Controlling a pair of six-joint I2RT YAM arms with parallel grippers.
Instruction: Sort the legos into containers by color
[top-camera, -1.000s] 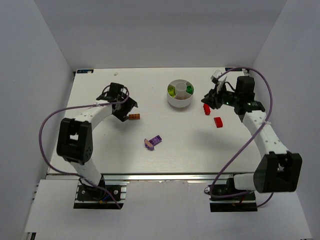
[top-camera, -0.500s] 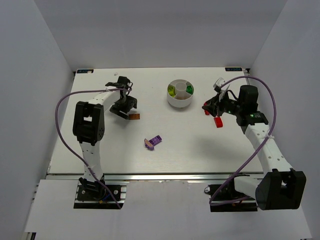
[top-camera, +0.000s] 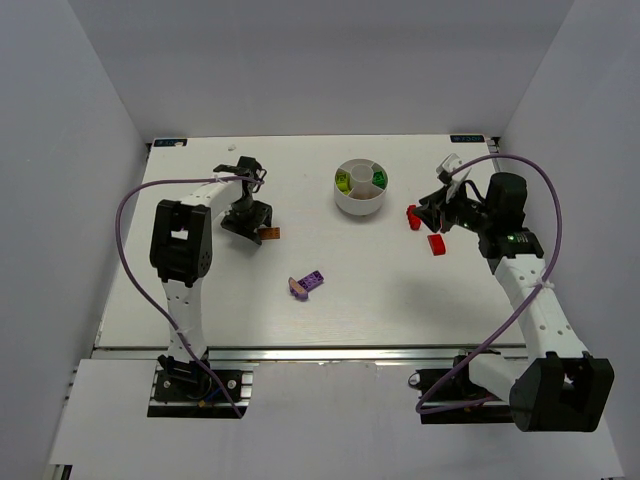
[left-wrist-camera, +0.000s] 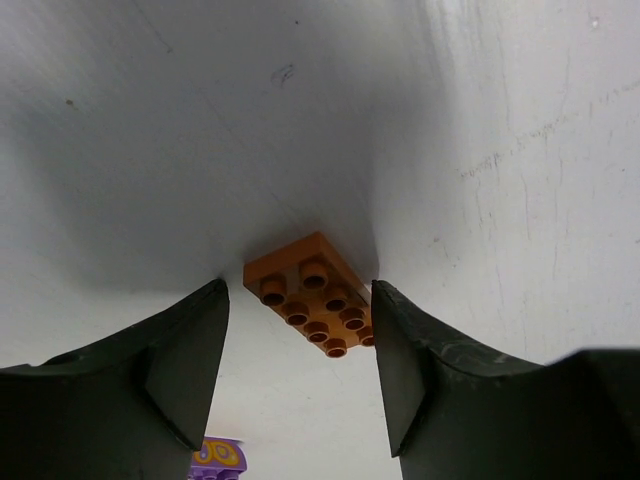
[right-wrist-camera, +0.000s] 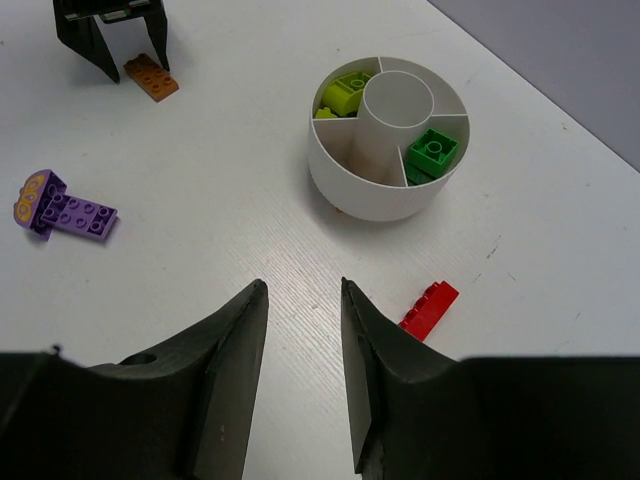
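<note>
An orange lego (left-wrist-camera: 312, 293) lies flat on the table between the tips of my left gripper (left-wrist-camera: 298, 290). The jaws are open, with a gap on the brick's left and the right finger close beside it. From above, that gripper (top-camera: 254, 224) stands over the orange lego (top-camera: 269, 233). My right gripper (right-wrist-camera: 302, 284) is open and empty, hovering near a red lego (right-wrist-camera: 430, 309). The round white dish (right-wrist-camera: 352, 184) holds a yellow-green lego (right-wrist-camera: 347, 92) and a dark green lego (right-wrist-camera: 432, 152) in separate wedges. A purple lego (top-camera: 308, 284) lies mid-table.
A second red lego (top-camera: 437, 243) lies right of the first red lego (top-camera: 413, 217), under my right arm. Grey walls enclose the table on three sides. Purple cables loop from both arms.
My left arm has swung round and settled its gripper over the orange lego, jaws slightly narrower. My right gripper has barely moved.
</note>
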